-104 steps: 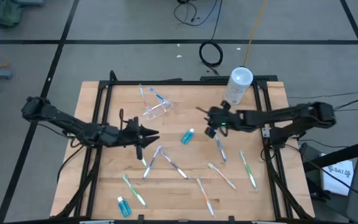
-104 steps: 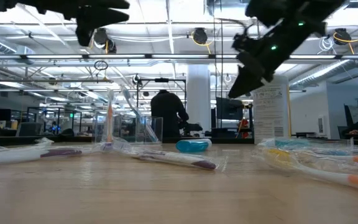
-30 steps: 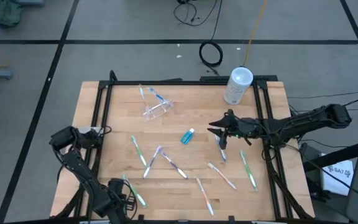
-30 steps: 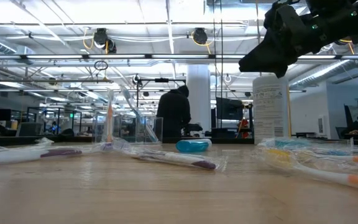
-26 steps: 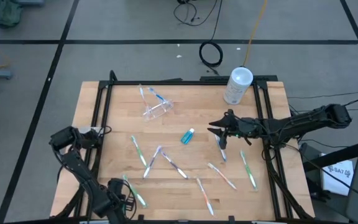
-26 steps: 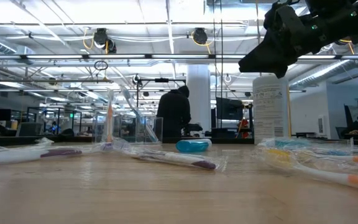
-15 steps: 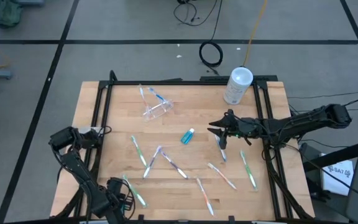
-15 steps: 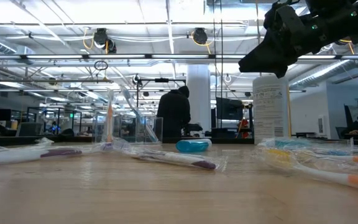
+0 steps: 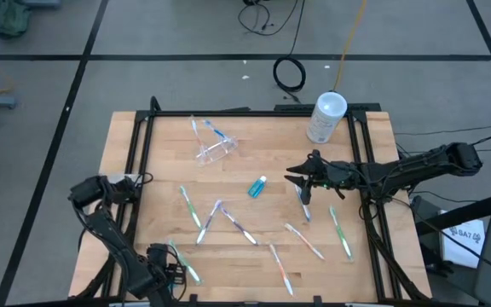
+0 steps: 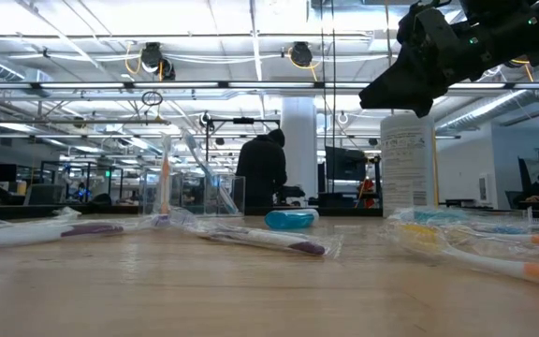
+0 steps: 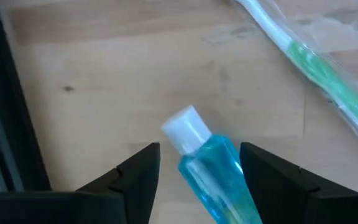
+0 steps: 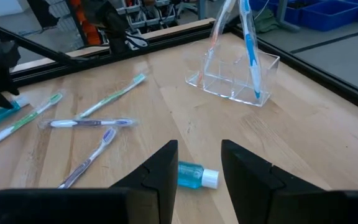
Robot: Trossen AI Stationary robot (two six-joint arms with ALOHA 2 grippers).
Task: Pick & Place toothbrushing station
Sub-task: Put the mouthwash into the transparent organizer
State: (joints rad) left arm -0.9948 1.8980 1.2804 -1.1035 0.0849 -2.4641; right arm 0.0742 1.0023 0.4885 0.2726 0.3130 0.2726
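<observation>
One small teal tube (image 11: pixel 209 167) lies at the counter's (image 9: pixel 254 145) front-left corner, right between the left gripper's (image 11: pixel 199 171) spread fingers, cap pointing away from the wrist, long axis roughly in line with the gripper's reach. The fingers stand wide and clear of it, holding nothing. The right gripper (image 9: pixel 295 174) waits mid-counter toward the right edge, part open and empty.

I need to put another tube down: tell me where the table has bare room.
Bare wood lies along the far edge between the clear holder and the white canister, and in the middle around the lone blue tube. The near half is crowded: toothbrushes fan across it, and the left gripper sits over a second tube at the near left corner.
</observation>
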